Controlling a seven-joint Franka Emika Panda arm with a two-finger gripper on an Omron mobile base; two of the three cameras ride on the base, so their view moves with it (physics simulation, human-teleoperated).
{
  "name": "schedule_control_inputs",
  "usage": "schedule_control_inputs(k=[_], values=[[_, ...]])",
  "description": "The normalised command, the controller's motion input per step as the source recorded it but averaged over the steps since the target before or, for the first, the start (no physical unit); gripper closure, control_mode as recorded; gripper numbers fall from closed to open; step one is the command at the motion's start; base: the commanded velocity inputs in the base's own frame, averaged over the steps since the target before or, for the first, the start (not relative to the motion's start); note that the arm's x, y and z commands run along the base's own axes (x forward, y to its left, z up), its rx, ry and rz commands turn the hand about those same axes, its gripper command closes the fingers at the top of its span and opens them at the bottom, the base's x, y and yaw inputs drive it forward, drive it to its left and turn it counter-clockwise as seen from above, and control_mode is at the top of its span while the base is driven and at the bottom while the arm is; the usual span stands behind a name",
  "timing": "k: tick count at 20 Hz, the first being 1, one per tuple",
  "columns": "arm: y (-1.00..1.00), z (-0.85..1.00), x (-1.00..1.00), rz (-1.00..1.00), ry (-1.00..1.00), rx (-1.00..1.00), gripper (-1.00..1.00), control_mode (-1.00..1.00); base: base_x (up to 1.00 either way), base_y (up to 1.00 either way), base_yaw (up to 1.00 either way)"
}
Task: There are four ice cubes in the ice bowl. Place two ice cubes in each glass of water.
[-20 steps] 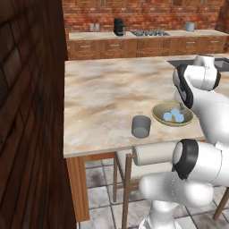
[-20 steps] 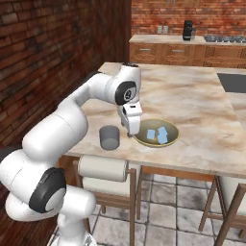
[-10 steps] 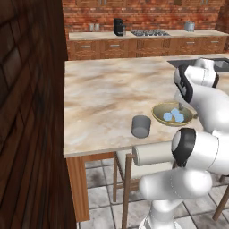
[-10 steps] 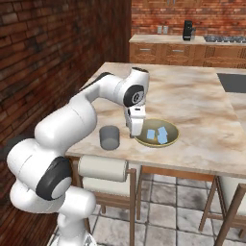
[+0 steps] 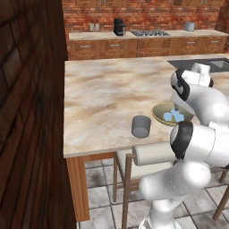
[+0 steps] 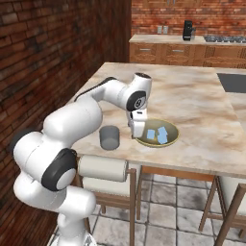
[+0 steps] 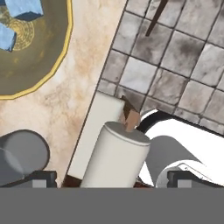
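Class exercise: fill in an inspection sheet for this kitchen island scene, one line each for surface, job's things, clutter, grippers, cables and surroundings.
Surface: marbled beige island counter, bare apart from the job's things.
Job's things: ice bowl near the front edge with pale blue ice cubes inside, number unclear; one grey tumbler upright to its left, apart from it. No cube seen in the tumbler.
Clutter: nothing seen.
Grippers: gripper at the bowl's left rim, pointing down, jaws open and holding nothing.
Cables: nothing seen.
Surroundings: brick wall, back counter with a dark appliance, stool with padded backrest at the island, tiled floor.
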Motion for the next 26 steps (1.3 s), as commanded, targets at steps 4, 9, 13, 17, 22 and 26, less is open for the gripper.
schedule_control_inputs(k=[4, 9, 13, 17, 22, 26], values=[[-0.08, -0.27, 0.35, 0.00, -0.08, 0.00, -1.00, -1.00, 0.00, 0.00, 0.00], [-0.13, -0.22, 0.30, 0.00, -0.06, 0.02, -1.00, -1.00, 0.00, 0.00, 0.00], [-0.09, -0.19, 0.28, 0.00, -0.01, 0.00, -1.00, -1.00, 0.00, 0.00, 0.00], [-0.08, -0.16, 0.29, 0.00, 0.00, 0.00, -1.00, -1.00, 0.00, 0.00, 0.00], [-0.10, -0.20, 0.32, 0.00, 0.00, 0.01, -1.00, -1.00, 0.00, 0.00, 0.00], [-0.12, -0.20, 0.36, 0.00, 0.00, 0.01, -1.00, -1.00, 0.00, 0.00, 0.00]])
